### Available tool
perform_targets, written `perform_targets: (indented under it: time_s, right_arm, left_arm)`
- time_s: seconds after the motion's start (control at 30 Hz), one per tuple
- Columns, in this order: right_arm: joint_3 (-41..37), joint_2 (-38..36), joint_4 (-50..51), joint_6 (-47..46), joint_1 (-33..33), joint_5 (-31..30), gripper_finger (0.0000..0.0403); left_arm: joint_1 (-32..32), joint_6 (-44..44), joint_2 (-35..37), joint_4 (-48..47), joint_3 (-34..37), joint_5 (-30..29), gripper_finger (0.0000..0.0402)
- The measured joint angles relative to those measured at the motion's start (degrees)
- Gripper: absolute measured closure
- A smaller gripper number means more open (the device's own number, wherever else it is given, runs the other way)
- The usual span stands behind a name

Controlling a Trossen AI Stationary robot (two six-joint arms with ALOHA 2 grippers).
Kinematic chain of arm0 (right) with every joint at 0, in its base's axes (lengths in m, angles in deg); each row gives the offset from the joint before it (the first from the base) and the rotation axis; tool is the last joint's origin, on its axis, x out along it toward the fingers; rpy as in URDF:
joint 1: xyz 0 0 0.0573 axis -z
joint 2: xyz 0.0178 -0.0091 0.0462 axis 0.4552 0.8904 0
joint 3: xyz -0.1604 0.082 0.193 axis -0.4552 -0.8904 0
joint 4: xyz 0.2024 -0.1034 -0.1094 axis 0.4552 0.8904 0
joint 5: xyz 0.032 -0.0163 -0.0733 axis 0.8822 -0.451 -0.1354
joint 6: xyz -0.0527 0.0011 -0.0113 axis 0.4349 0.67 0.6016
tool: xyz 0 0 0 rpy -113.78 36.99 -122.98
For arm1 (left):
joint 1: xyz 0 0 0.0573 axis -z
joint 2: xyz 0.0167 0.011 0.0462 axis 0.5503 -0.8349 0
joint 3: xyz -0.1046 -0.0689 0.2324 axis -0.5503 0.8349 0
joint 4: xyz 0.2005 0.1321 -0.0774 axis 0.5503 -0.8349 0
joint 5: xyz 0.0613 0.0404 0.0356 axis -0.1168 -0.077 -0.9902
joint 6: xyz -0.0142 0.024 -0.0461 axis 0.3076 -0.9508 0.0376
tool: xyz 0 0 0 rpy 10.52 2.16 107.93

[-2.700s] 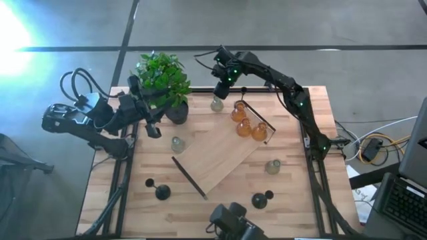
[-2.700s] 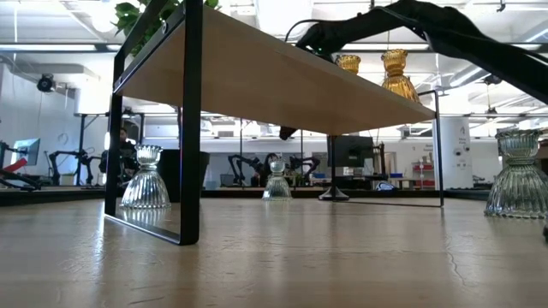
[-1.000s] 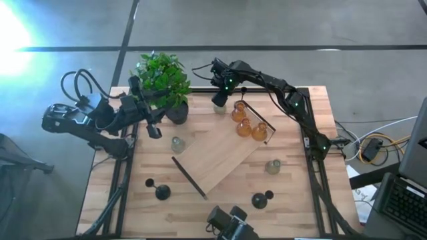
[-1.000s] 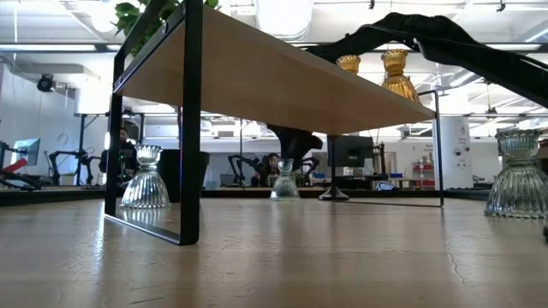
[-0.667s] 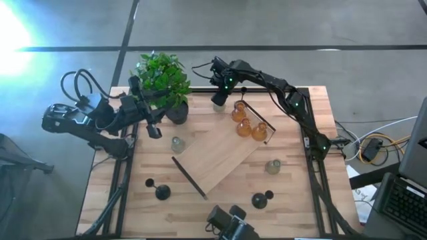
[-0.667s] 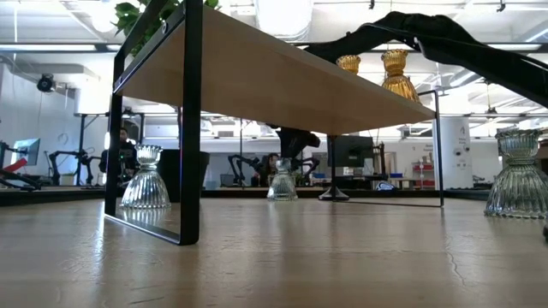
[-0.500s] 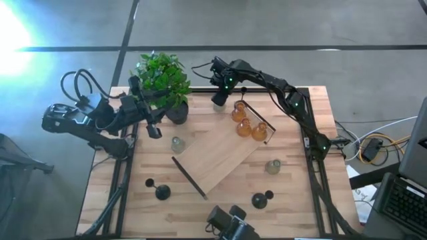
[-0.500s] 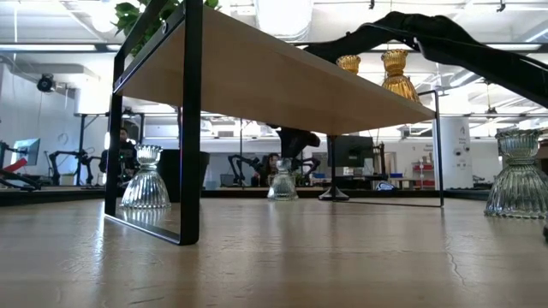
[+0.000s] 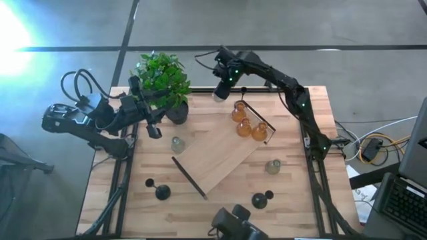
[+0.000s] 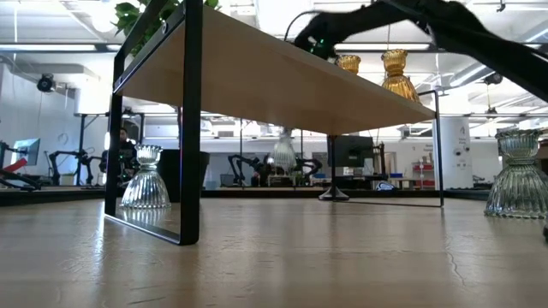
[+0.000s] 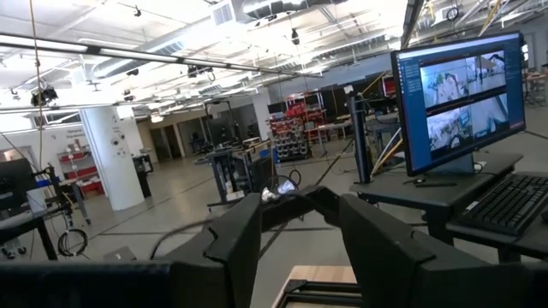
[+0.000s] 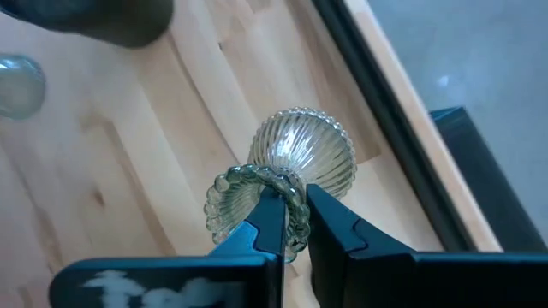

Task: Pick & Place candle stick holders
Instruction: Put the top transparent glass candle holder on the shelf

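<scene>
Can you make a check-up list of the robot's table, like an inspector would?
Surface: wood table with a raised shelf in the middle.
Job's things: three amber holders on the shelf; two green holders on the table; third green holder lifted; two black holders near the front.
Clutter: plant.
Grippers: right gripper shut on the third green holder; left gripper open beside the plant.
Cables: cable loops on the left arm; floor cables.
Surroundings: monitor, keyboard.
</scene>
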Motion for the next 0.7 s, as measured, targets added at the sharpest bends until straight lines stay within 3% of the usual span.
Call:
perform_targets:
  time_s: [0.47, 0.7]
  right_arm:
    - [0.1, -20.7, 1.0, -1.4, -3.1, 0.0, 0.0383]
    - [0.1, -31.2, 0.4, -8.9, -10.3, -3.8, 0.0383]
  left_arm:
    - [0.0, -0.9, 0.0, -0.8, 0.0, -0.2, 0.0239]
    - [0.0, -8.9, -3.8, -2.6, 0.0, -10.0, 0.0239]
